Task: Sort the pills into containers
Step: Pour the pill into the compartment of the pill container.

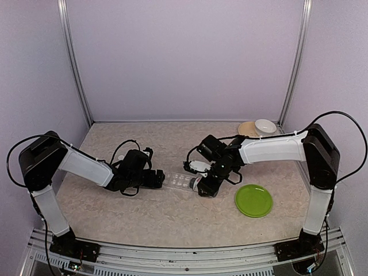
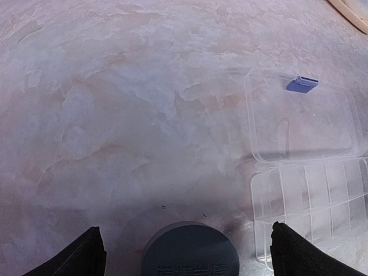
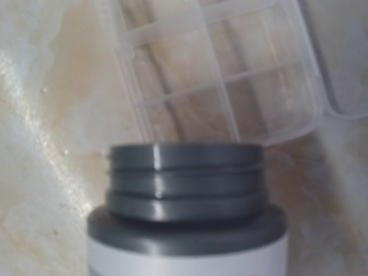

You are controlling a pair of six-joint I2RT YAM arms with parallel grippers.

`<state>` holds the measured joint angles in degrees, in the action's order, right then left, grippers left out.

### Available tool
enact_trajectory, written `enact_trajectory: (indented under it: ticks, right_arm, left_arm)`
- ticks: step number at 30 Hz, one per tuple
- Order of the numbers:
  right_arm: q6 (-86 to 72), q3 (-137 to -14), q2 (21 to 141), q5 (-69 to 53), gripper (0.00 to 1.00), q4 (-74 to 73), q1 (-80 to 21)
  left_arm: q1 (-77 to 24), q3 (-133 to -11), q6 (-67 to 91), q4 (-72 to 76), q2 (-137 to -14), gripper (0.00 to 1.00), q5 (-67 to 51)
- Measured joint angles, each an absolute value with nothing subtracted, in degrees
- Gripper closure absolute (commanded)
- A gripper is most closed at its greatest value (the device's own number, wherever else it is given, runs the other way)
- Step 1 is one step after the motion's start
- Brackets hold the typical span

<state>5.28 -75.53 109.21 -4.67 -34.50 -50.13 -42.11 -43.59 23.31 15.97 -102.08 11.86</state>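
pill box (image 1: 179,181): clear, flat, gridded compartments, lid open
position: 3 o'clock of left gripper (image 1: 160,179), 9 o'clock of right gripper (image 1: 201,184)
left gripper: wide, empty
right gripper: clamps grey-necked bottle (image 3: 187,190)

Robot lab test cell, not home or shop. Boxed in on three sides by plain lilac panels (image 1: 184,57) set in bare metal posts (image 1: 73,69). Left arm (image 1: 86,167) and right arm (image 1: 270,150) bolted to metal rail (image 1: 184,253) at near edge, black cables (image 1: 338,112) looping free. Marble-look table (image 1: 161,218) laid with staged props: green plate (image 1: 253,200), white bowl (image 1: 265,126), clear pill box (image 1: 179,181).
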Motion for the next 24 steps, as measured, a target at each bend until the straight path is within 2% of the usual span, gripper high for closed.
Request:
enact_trajectory:
  ticks: [24]
  right_arm:
    - [6.4, -80.2, 111.6, -3.8, 0.78, -39.6, -50.3]
  left_arm:
    - [-42.1, -43.0, 23.7, 16.8, -102.1, 0.03, 11.3]
